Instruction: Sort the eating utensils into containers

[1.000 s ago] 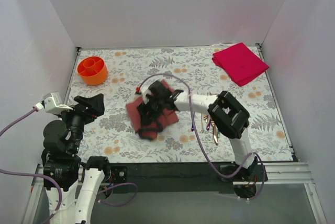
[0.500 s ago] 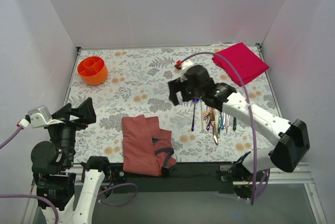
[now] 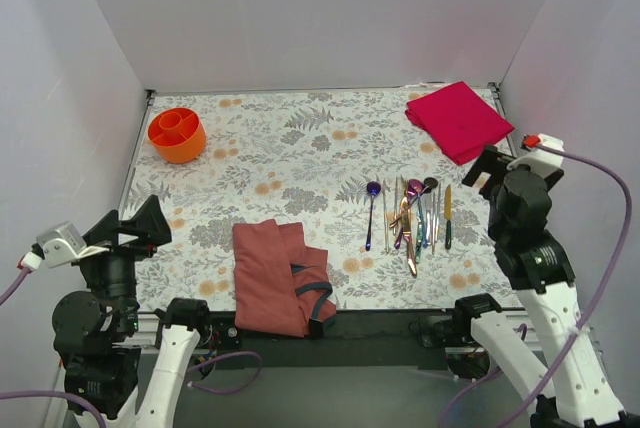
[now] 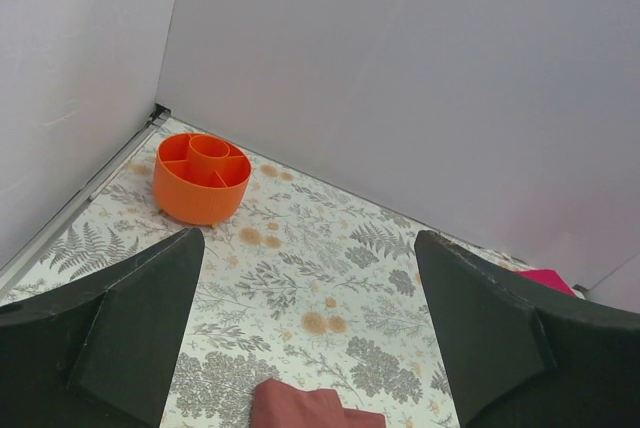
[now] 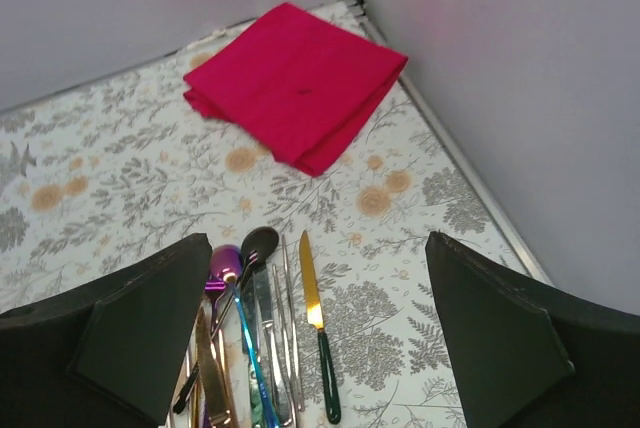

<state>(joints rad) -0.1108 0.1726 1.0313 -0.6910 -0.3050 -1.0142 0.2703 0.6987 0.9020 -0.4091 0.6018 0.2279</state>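
Floral counter [image 3: 300, 148], white walls. Eating utensils [image 3: 405, 216] lie bunched right of centre and seem to overlap. Orange divided container [image 3: 177, 134] sits far left, well apart. Left hand [image 4: 305, 248] and right hand [image 5: 318, 243] are spread, empty. Sorting looks unstarted; next, single out one piece.

The tabletop [image 3: 300, 148] wears a floral print of grey ferns and orange blooms. An orange divided container [image 3: 177, 134] stands at its far left corner, and a folded magenta cloth [image 3: 459, 120] lies at the far right corner. A rust-red folded cloth [image 3: 275, 273] with a dark strap sits by the near edge. Right of it the cutlery [image 3: 410, 218] lies in a close row, with a blue-purple spoon [image 3: 371, 210] just apart on the left and a gold-bladed knife [image 3: 447, 216] on the right.
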